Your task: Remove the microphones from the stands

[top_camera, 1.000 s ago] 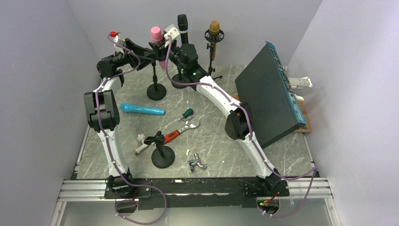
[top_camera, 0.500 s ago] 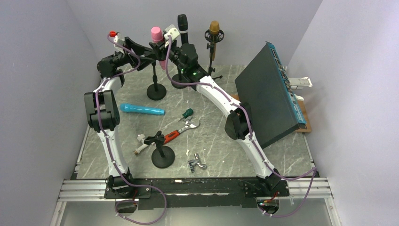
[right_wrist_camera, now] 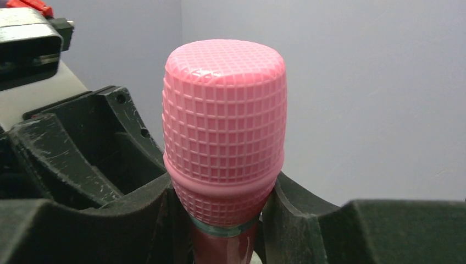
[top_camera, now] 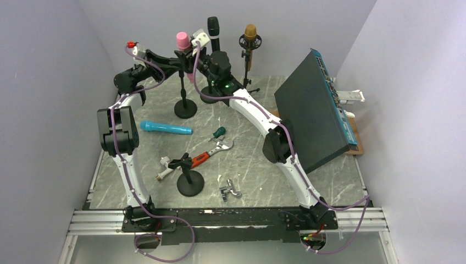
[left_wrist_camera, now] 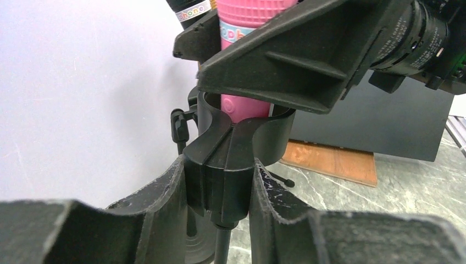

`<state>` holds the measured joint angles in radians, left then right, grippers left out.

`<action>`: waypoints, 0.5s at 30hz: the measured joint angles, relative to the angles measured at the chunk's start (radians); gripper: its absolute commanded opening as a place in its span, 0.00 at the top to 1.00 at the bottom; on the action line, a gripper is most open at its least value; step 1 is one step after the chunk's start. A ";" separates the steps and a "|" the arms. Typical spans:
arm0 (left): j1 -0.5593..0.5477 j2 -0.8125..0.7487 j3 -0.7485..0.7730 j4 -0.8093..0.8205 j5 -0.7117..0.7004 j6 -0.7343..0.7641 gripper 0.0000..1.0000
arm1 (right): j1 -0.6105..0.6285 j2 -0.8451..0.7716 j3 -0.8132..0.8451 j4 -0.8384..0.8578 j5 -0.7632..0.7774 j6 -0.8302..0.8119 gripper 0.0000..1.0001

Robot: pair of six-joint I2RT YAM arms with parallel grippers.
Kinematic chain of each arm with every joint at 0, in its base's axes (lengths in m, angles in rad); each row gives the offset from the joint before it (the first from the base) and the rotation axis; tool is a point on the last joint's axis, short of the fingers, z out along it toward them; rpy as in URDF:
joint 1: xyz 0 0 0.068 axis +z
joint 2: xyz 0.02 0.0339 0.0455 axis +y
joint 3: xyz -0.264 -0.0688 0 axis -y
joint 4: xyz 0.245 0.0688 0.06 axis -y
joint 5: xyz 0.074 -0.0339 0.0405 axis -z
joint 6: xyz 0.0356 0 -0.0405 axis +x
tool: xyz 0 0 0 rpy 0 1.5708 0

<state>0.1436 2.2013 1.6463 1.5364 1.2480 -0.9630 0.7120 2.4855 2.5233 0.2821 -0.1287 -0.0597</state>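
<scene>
so my left claw [left_wrist_camera: 218, 184] is clenched on the black clip [left_wrist_camera: 242, 137] at the top of the stand [top_camera: 185, 108], one finger pressed on each side of it. my right claw [right_wrist_camera: 222, 223] is grasping the pink microphone [right_wrist_camera: 224, 121] just under its gridded head. the pink microphone sits upright in that clip, at the back of the table [top_camera: 258, 165], not lifted out yet. just behind it a black microphone [top_camera: 213, 27] and a gold microphone [top_camera: 250, 32] stand upright. a blue microphone [top_camera: 166, 128] lies flat on the table, well apart from all that.
</scene>
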 measured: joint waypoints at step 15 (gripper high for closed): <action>-0.004 -0.057 -0.080 -0.092 -0.040 0.115 1.00 | -0.004 0.000 0.087 0.063 0.055 0.019 1.00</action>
<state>0.1394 2.1445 1.5665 1.4448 1.2076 -0.8482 0.7078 2.4855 2.6099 0.3450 -0.0742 -0.0402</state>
